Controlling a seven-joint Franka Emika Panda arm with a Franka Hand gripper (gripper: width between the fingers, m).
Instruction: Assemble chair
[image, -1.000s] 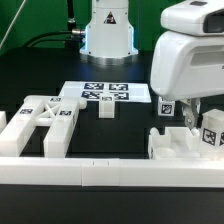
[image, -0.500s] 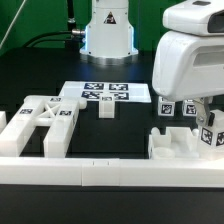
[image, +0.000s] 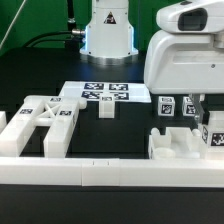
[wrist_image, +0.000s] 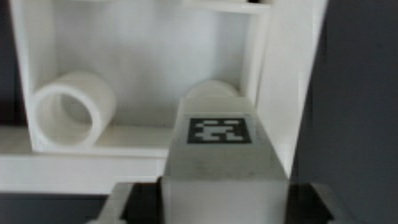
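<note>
In the wrist view my gripper (wrist_image: 217, 206) is shut on a white chair leg block (wrist_image: 217, 140) that carries a square tag; a dark finger (wrist_image: 132, 203) presses on each side of it. Behind the leg lies a white chair part with a round ring (wrist_image: 70, 108) inside a walled recess. In the exterior view my gripper (image: 201, 112) hangs at the right over a white slotted chair part (image: 183, 146), among tagged blocks (image: 167, 106); the large white hand hides which block is held. The X-braced frame (image: 40, 120) lies at the left. A loose leg block (image: 107, 108) stands mid-table.
The marker board (image: 105, 93) lies flat behind the loose leg block. A long white rail (image: 110, 176) runs along the front edge. The robot's base (image: 108, 30) stands at the back, with a dark cable on the black table at its left.
The jaws have closed on the leg block. The hand has turned a little in place.
</note>
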